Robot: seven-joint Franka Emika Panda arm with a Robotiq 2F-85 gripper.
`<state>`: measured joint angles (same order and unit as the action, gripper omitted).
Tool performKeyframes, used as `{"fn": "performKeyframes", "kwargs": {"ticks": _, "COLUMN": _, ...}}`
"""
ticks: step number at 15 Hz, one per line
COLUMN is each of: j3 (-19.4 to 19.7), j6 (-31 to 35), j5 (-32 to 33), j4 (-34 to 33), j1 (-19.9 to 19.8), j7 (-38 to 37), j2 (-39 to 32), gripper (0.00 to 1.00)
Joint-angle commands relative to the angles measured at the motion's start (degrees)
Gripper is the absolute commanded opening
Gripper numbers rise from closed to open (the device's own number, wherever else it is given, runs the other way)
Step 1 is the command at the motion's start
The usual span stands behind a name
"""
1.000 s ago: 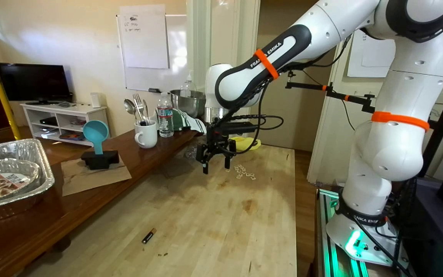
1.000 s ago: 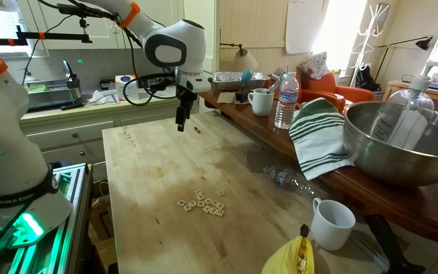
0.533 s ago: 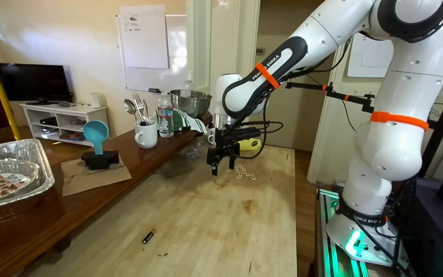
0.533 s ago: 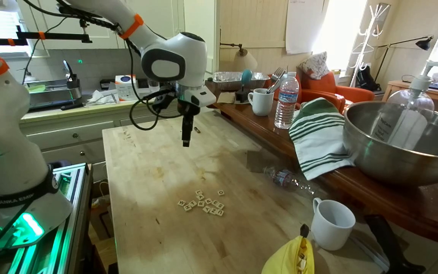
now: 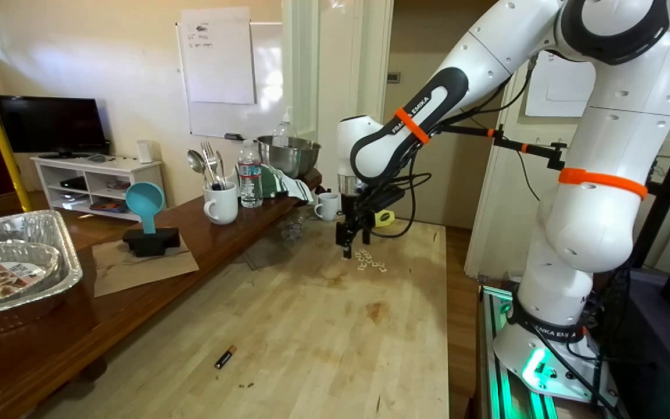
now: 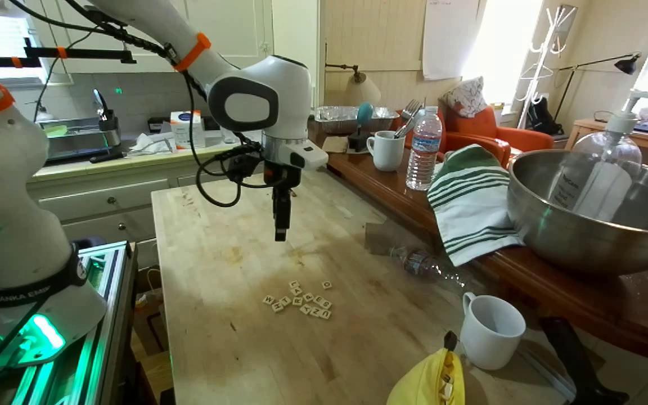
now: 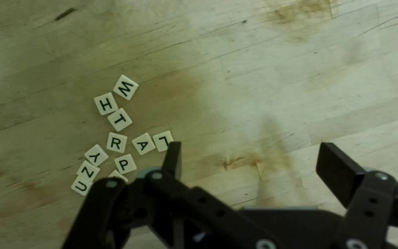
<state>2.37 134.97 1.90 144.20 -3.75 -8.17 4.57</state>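
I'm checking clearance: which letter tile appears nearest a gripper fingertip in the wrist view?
The L tile, right by the fingertip; other tiles appear farther off.

Eleven letter tiles [image 7: 117,142] are at least partly visible in the wrist view. The exterior views show two white mugs [image 6: 494,340] and two labelled plastic water bottles [image 6: 425,146]. Represented once each are a battery [image 5: 225,357], a steel bowl [image 6: 583,247], a pump bottle [image 6: 604,183], a striped towel [image 6: 473,207], a yellow pouch [image 6: 421,379] and a teal scoop [image 5: 145,199].
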Motion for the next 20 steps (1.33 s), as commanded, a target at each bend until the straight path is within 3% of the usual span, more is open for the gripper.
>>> {"fn": "performKeyframes", "kwargs": {"ticks": 1, "j3": 0.14, "j6": -0.11, "j5": 0.2, "j4": -0.06, "j1": -0.02, "j7": 0.02, "j2": 0.01, "gripper": 1.0}}
{"fn": "performKeyframes", "kwargs": {"ticks": 6, "j3": 0.08, "j6": 1.01, "j5": 2.06, "j4": 0.54, "j1": 0.0, "j7": 1.79, "j2": 0.26, "gripper": 1.0}}
{"fn": "performKeyframes", "kwargs": {"ticks": 13, "j3": 2.92, "j6": 6.03, "j5": 0.83, "j4": 2.34, "j1": -0.66, "j7": 27.2, "j2": -1.24, "gripper": 1.0}}
{"fn": "performKeyframes", "kwargs": {"ticks": 16, "j3": 3.99, "j6": 9.92, "j5": 0.05, "j4": 3.73, "j1": -0.98, "j7": 33.25, "j2": -2.2, "gripper": 1.0}}
{"fn": "performKeyframes", "kwargs": {"ticks": 19, "j3": 4.32, "j6": 13.92, "j5": -1.29, "j4": 4.72, "j1": -1.01, "j7": 35.05, "j2": -3.41, "gripper": 1.0}}
{"fn": "performKeyframes", "kwargs": {"ticks": 20, "j3": 3.96, "j6": 10.71, "j5": 0.38, "j4": 3.72, "j1": -0.97, "j7": 32.78, "j2": -2.19, "gripper": 1.0}}
